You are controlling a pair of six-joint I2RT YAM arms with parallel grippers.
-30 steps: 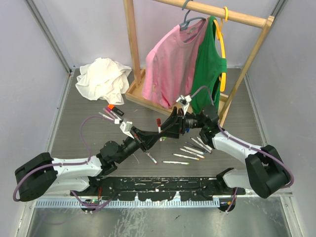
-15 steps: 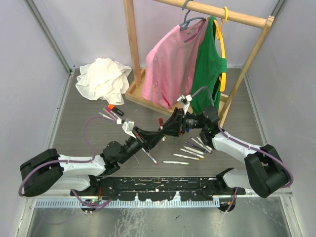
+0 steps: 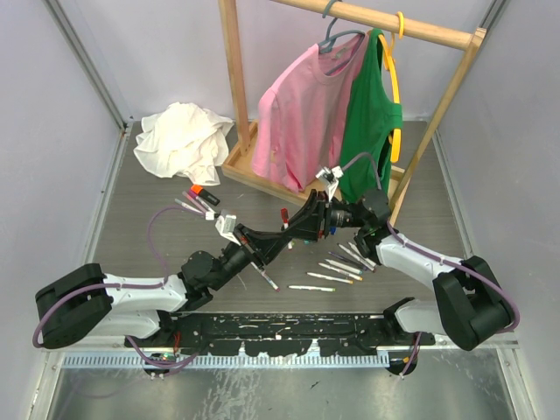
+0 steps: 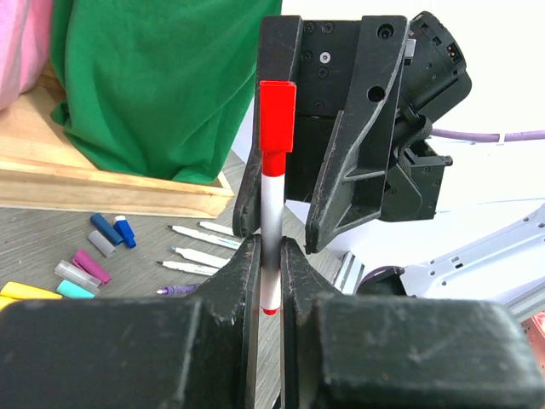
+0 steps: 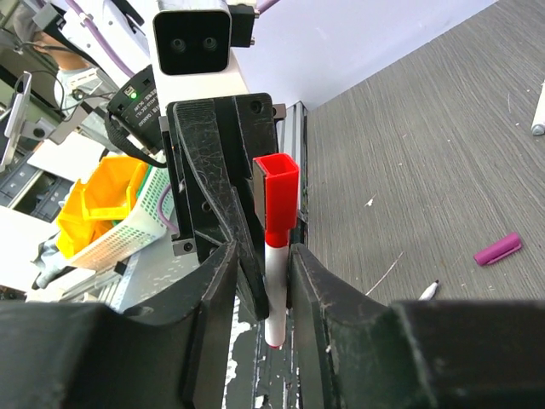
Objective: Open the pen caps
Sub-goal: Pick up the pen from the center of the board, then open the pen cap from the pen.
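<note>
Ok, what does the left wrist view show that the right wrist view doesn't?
Only left wrist: a cluster of loose caps, uncapped pens lying beside them, and the green shirt. Only right wrist: a lone purple cap and a yellow bin in the background. Both: the red-capped pen, cap on, standing upright.

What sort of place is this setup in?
Probably a robotics lab test cell: a walled table with staged props, a wooden clothes rack and loose pens, plus storage bins beyond it in the right wrist view.
</note>
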